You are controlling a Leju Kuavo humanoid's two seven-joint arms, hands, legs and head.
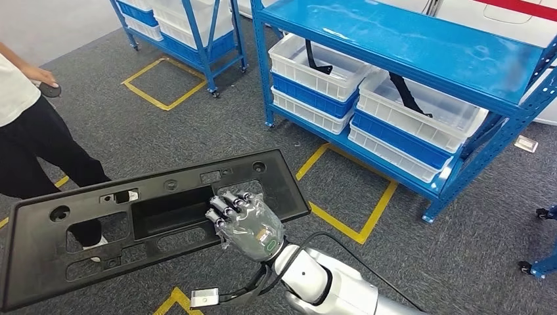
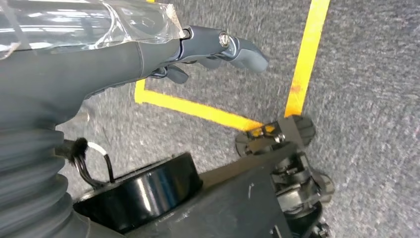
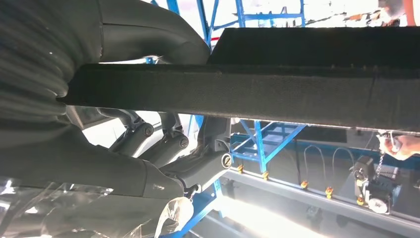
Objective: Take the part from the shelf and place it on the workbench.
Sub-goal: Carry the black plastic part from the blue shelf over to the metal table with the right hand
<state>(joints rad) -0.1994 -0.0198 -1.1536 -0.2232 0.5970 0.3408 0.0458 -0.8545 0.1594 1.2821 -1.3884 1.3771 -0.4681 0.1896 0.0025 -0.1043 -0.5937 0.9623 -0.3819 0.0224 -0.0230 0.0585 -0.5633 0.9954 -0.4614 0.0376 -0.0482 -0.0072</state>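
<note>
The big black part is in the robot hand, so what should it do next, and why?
Probably keep carrying it away from the blue shelf toward the workbench. The right robot hand already grips the black part above the floor, and nothing under it looks like a bench.

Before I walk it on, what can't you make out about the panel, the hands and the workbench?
- Black panel: in the head view its left end is just inside the picture's edge.
- Right hand: its fingers lie over the panel's edge; the panel hides the underside. The right wrist view is backlit.
- Left hand: seen over the floor, holding nothing.
- Person: cut off by the edge.
- Workbench: I cannot say where it stands.
</note>
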